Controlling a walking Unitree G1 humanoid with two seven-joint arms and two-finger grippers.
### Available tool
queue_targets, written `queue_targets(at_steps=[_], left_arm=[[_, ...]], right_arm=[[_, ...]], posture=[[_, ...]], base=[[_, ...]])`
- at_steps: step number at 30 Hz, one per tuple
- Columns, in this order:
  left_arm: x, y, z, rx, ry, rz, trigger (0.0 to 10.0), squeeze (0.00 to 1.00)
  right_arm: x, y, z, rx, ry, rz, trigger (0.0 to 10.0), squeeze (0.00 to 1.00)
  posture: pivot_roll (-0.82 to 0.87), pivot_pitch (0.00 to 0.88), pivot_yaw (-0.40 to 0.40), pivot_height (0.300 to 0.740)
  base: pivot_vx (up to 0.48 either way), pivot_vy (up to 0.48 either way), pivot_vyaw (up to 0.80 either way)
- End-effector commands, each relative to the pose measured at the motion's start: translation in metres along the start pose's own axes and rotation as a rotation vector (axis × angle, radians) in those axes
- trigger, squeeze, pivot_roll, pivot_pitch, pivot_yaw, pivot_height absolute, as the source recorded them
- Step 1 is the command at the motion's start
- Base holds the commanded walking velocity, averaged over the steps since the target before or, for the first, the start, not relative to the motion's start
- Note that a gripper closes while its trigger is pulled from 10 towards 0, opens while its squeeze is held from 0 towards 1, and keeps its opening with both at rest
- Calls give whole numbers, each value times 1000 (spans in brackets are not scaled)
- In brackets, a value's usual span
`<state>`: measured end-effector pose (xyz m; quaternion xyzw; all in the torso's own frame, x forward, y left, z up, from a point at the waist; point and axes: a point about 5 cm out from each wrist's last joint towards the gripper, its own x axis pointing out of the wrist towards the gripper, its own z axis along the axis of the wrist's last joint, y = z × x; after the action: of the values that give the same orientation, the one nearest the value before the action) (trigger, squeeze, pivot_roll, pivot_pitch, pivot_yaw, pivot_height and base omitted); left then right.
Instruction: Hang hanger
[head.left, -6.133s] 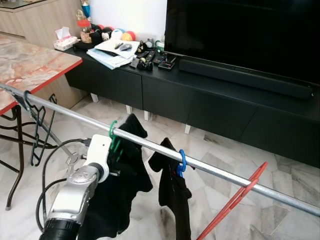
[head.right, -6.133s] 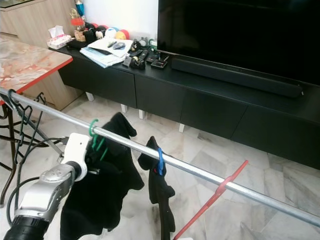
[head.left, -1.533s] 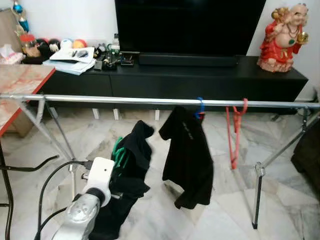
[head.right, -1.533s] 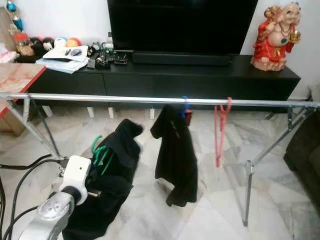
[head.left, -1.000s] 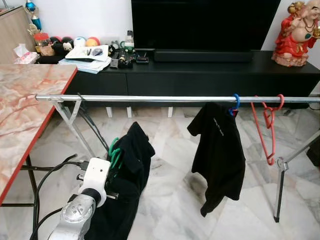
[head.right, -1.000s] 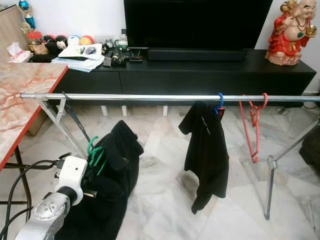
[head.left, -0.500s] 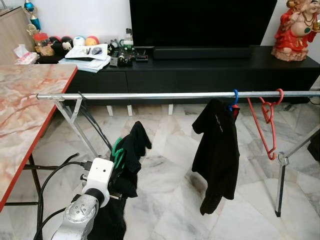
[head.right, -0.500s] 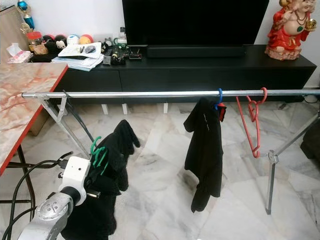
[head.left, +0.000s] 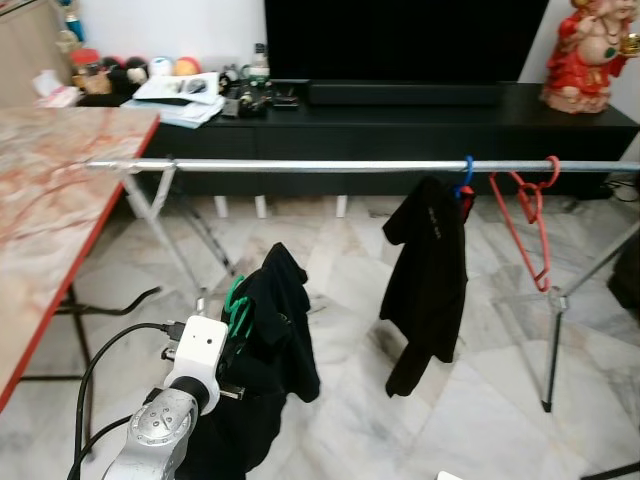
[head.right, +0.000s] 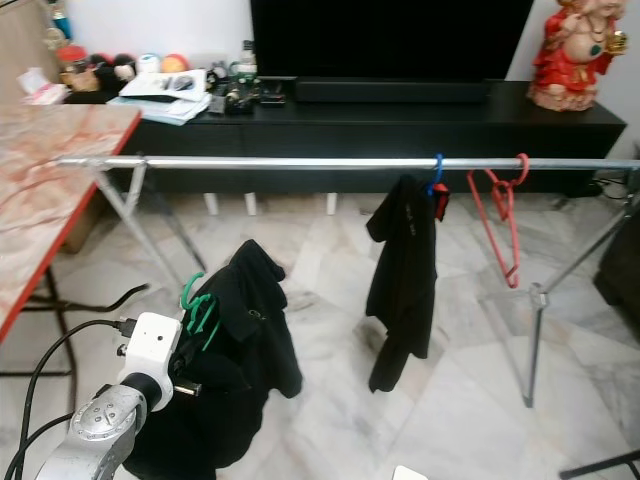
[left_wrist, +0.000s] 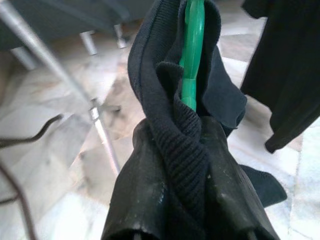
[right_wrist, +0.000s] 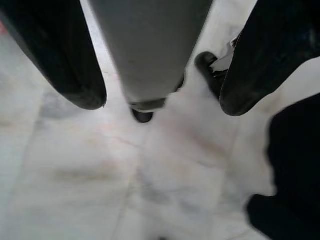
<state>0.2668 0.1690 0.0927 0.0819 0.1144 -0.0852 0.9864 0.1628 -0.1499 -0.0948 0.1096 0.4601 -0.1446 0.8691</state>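
The left claw (left_wrist: 192, 165) is clamped on a green plastic hanger (head.left: 235, 310) draped in a black ribbed knit garment (head.left: 270, 340), at the lower left of the frame, below the steel rail (head.left: 300, 166). The right claw (right_wrist: 160, 100) hangs spread apart over marble floor (right_wrist: 100, 175).

White marble floor (head.left: 350, 390). Long black TV cabinet (head.left: 400, 130) against white wall (head.left: 170, 25); large dark television (head.left: 400, 40) on it. Marble-top desk (head.left: 50, 190), red edge, robot's left. Red figurine (head.left: 590, 50) at cabinet's right end.
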Motion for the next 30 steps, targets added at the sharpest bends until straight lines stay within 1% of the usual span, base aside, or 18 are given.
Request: queue_targets(at_steps=[1,3,4,12,21,30], left_arm=[[-2,3,7,-1,-35,8,10000,0],[-2,3,8,-2,-35,9,10000,0],[-2,3,8,-2,-35,9,10000,0],[-3,2,8,-3,-35,8,10000,0],[-3,2,8,-5,-33,4,10000,0],[-3,1,9,-2,-31,0,10000,0]], right_arm=[[4,-41,11,30,11,-49,10000,0],[4,-49,13,36,14,-54,10000,0],[4,-51,13,38,16,-54,10000,0],[3,-60,11,60,25,-52,10000,0],[3,-63,10,67,36,-52,10000,0],[3,-62,11,72,29,-36,10000,0]], posture=[[7,78,26,740],[7,80,27,740],[7,80,26,740],[8,83,25,740],[10,87,26,740],[13,95,27,740]], base=[[-304,0,0],[-302,0,0],[-300,0,0],[-303,0,0],[-303,0,0],[-305,0,0]])
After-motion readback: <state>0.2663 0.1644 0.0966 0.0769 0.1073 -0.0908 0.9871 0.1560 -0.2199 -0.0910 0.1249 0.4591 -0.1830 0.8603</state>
